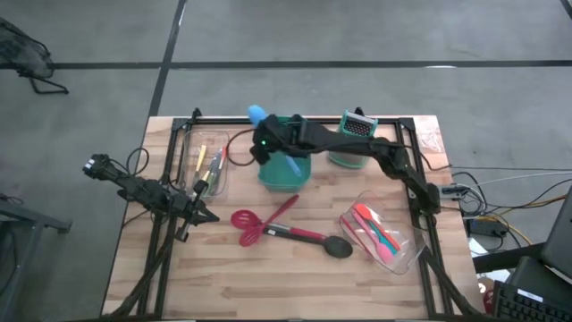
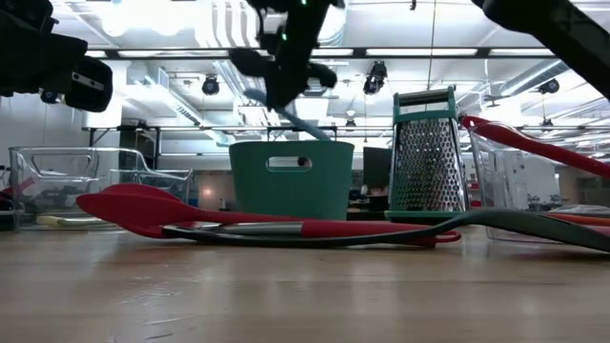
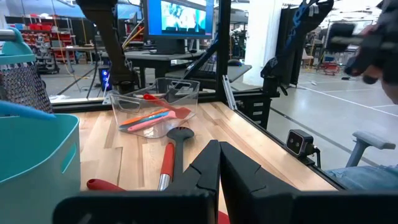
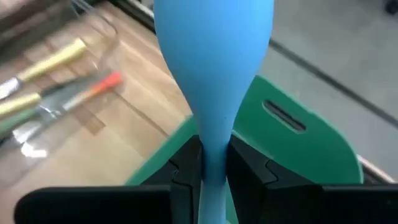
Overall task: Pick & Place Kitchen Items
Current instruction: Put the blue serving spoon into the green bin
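My right gripper [image 4: 213,165] clamped on the blue spatula [image 4: 214,56], poised above the teal bin [image 1: 284,170] (handle angled down), left gripper [image 3: 219,163] closed, empty, beside the table's left edge.

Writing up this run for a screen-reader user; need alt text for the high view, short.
Seen from above, the right gripper holds a blue spatula over the teal bin at the back of a wooden table. The left gripper waits, shut, at the table's left. A red slotted spatula and black-headed spoon lie mid-table, between two clear trays of utensils.
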Motion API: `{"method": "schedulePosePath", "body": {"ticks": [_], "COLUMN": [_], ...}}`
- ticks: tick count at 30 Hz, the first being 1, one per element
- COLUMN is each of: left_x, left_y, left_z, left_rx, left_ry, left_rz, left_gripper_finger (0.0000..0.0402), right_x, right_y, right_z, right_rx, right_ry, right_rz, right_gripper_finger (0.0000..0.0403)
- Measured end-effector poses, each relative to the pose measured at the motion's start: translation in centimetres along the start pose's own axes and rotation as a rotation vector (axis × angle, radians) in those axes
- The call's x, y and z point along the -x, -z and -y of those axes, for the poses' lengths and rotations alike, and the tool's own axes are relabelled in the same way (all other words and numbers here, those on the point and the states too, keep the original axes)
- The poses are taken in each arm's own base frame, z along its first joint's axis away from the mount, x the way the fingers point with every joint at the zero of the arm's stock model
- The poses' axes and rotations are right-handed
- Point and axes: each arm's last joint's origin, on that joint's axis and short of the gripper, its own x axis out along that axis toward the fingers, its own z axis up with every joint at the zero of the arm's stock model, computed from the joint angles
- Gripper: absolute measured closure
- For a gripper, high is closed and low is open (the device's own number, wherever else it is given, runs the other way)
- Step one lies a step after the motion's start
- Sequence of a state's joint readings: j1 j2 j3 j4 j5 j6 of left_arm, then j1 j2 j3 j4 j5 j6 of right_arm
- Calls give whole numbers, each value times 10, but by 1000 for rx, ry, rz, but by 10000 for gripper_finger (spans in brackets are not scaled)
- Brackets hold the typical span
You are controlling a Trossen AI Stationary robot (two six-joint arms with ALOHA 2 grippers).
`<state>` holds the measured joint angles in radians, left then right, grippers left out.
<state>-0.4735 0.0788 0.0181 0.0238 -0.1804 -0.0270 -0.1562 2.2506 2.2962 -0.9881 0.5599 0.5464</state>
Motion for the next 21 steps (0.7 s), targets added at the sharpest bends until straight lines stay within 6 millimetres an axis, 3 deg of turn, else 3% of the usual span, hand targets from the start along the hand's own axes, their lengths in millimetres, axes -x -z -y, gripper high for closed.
{"method": "schedulePosePath", "body": {"ticks": [4,11,21], "left_x": [0,0,0], "left_y": [0,0,0], "left_z": [0,0,0], "left_rx": [0,0,0], "left_ry": [0,0,0], "left_rz": [0,0,0], "left_gripper_finger": [390,390,390], "right_x": [-23,-56,-73], "right_y": [8,39,62], "right_z": [12,16,21], "right_rx": [-19,-12,7], "right_ry": [26,80,118], "right_rz": [-72,-145,-210], "right_gripper_finger": [354,344,347]}}
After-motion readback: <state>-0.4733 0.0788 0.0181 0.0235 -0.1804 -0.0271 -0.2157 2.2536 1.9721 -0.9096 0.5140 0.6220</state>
